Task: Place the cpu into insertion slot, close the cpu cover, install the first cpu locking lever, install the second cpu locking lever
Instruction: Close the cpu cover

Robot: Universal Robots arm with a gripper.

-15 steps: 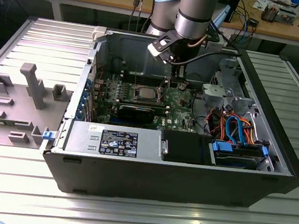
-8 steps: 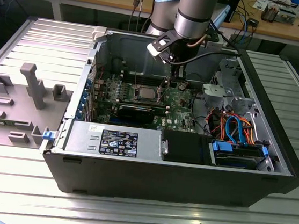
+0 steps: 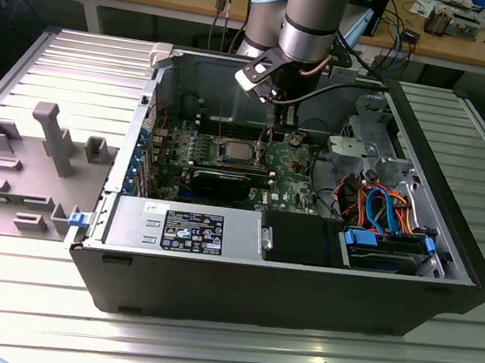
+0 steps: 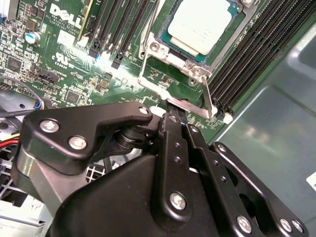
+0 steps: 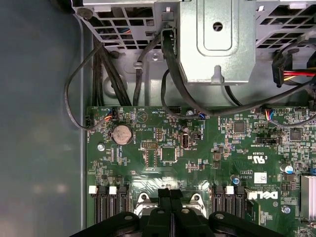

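- Cpu (image 4: 204, 23) sits in the insertion slot (image 4: 154, 47), with the cpu cover (image 4: 236, 37) seemingly down
- Tool (image 4: 170, 105) pressed together, tip at the locking lever (image 4: 208, 96)
- I'd push steadily and squarely, so the lever can't slip

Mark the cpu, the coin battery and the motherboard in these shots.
cpu (image 4: 202, 24): second wrist view, middle of its silver top.
coin battery (image 5: 122, 134): first wrist view, centre of its round face.
motherboard (image 5: 224, 148): first wrist view, green board surface.
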